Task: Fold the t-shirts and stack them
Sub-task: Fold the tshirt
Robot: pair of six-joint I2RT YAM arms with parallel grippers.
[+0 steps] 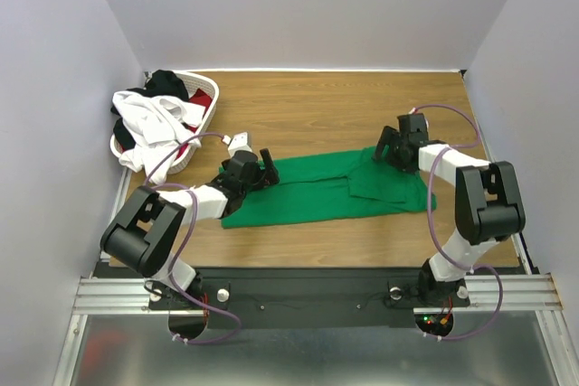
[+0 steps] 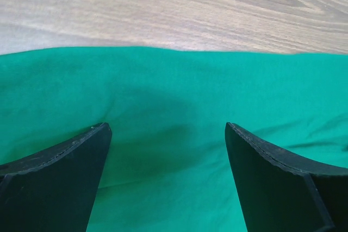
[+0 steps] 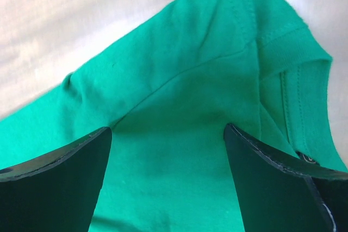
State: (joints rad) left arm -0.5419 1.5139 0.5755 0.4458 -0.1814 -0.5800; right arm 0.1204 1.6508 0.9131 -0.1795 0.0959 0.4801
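Top external view: green t-shirt (image 1: 317,194) is lying half-folded across the worktop's (image 1: 317,106) middle. I'm holding left gripper (image 1: 264,167) and right gripper (image 1: 387,146) spread wide, grasping nothing, over its two ends, probably lining up the next fold. Other t-shirts (image 1: 149,119) are sitting in basket (image 1: 210,115), far-left corner.

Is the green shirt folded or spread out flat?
Partly folded: the green t-shirt lies as a narrow band, a layer doubled over one end.
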